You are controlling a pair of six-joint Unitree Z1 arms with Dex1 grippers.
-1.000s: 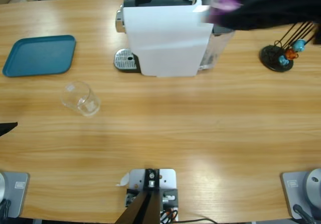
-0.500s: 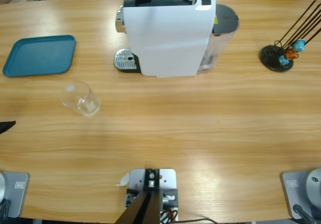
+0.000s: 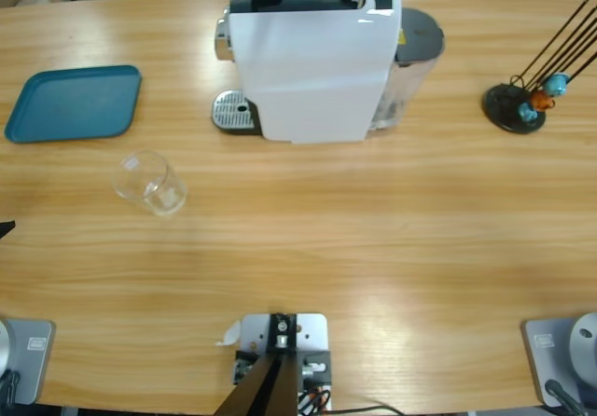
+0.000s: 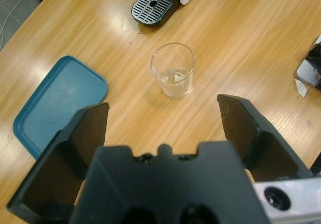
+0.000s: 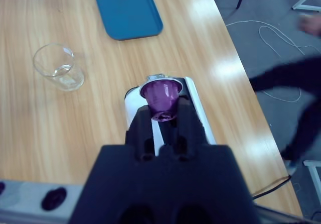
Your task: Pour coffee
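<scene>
Right tool [image 5: 164, 114] gripping purple capsule [image 5: 161, 94] above coffee machine [image 3: 312, 60]; left tool [image 4: 163, 121] open, facing glass [image 4: 173, 76]

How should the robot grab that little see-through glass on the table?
Probably around the glass's round side wall, with the open left gripper coming in from the side facing it. It stands upright and has no handle, so one black jaw fits on each side.
</scene>
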